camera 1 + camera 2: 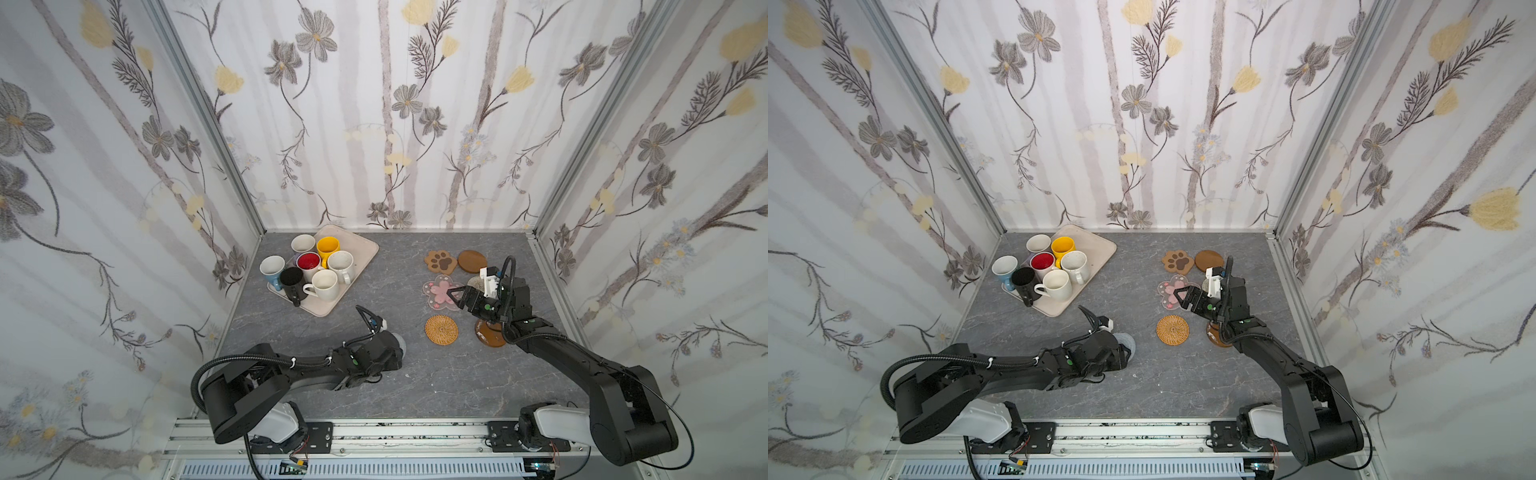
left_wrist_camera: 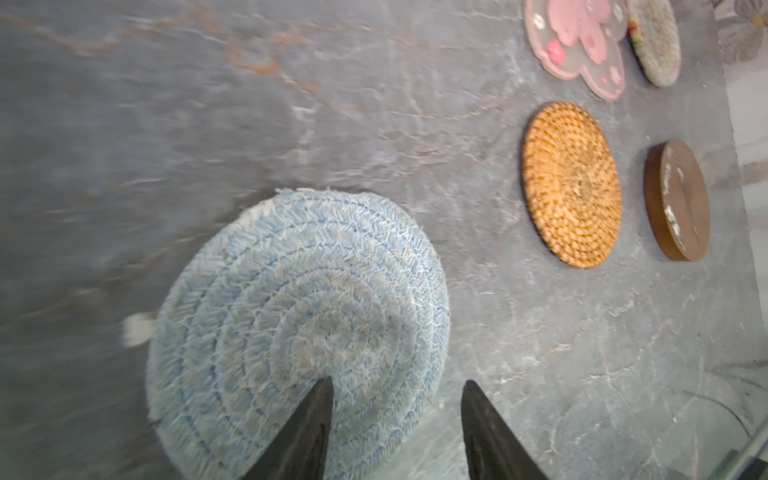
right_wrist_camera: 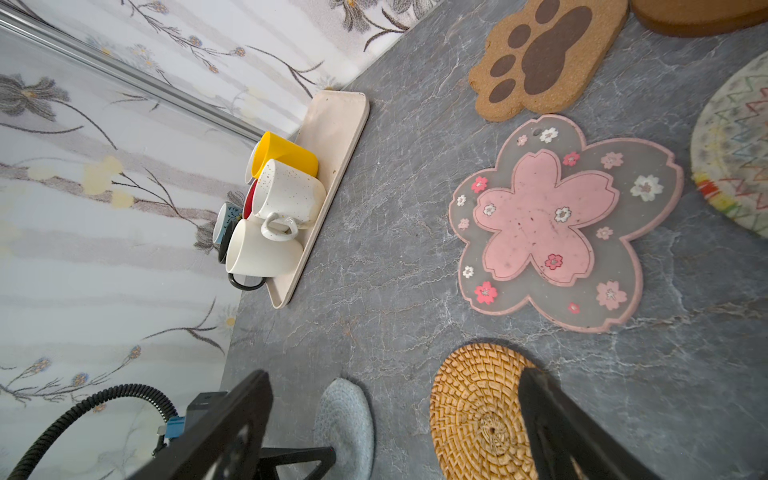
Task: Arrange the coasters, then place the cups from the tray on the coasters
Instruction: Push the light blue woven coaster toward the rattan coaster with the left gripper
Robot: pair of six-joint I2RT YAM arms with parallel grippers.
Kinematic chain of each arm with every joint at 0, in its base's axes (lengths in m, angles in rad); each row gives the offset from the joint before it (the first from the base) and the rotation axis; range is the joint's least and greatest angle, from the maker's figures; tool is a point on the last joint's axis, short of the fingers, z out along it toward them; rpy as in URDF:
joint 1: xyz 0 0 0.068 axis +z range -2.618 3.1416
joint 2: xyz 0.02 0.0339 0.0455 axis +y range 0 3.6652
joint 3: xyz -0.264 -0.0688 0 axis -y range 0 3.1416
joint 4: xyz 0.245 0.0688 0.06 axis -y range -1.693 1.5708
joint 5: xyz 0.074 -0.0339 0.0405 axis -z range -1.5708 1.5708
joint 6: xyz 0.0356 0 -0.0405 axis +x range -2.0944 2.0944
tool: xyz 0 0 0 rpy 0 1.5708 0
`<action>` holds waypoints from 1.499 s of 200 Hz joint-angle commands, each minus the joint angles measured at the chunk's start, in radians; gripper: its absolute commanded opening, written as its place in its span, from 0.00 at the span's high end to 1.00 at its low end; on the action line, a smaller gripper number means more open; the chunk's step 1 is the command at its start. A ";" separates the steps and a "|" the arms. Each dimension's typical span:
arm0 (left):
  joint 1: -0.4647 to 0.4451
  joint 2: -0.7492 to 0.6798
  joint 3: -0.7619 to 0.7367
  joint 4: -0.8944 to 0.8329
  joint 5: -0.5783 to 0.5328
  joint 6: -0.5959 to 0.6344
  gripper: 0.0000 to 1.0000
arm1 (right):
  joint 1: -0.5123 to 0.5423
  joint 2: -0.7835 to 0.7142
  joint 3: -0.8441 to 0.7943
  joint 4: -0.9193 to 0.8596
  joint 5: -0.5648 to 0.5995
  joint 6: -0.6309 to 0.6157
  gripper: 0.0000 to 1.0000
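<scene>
The left jaws are seen parted over the blue coaster (image 2: 299,324), one tip above its weave and the other above bare counter (image 1: 415,374), with nothing gripped. The right jaws are spread wide and empty above the blossom (image 1: 438,291).

The arranging is judged about half done. Seven coasters are laid flat, but loosely. Places are given from the rattan coaster (image 1: 441,329):

- The blue coaster is found near it on the left, with bare counter between.
- The blossom lies just behind it, toward the back wall.
- The paw (image 1: 440,261) is set further back, just beside the blossom.
- A wooden round (image 1: 472,261) is placed back and to the right, just beside the paw.
- The beige mat (image 3: 735,166) is tucked right of the blossom and is largely hidden by the right arm in both top views.
- A second wooden round (image 1: 492,336) lies to the right, partly covered by that arm.

The far group is crowded, so some spacing is probably left to be done.

No cup has been placed. All seven cups (image 1: 325,286) are packed on the tray (image 1: 357,249), well apart from the rattan coaster, back and to the left. Seven transfers are left.

The counter is a grey, veined, stone-look surface. It is enclosed on three sides by walls (image 1: 395,124) papered with grey and yellow flowers and joined by aluminium posts (image 1: 203,104). A rail (image 1: 415,430) is fixed along the near edge, where both arms are mounted.
</scene>
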 commanded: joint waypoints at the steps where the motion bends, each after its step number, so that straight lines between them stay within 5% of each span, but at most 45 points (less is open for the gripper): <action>1: -0.057 0.089 0.050 -0.077 0.132 0.006 0.48 | -0.013 -0.011 -0.005 0.028 -0.019 -0.010 0.06; 82: -0.197 0.267 0.221 -0.069 0.189 0.004 0.51 | -0.043 -0.026 -0.012 0.024 -0.034 -0.017 0.06; 146: -0.208 0.293 0.258 -0.071 0.174 0.003 0.51 | -0.046 -0.029 -0.012 0.023 -0.035 -0.021 0.06; 218: -0.183 0.157 0.343 -0.082 0.110 0.068 0.30 | -0.021 -0.037 0.033 -0.074 0.037 -0.064 0.08; 300: 0.016 -0.218 0.280 -0.172 0.013 0.137 0.30 | 0.099 0.021 0.245 -0.290 0.178 -0.186 0.09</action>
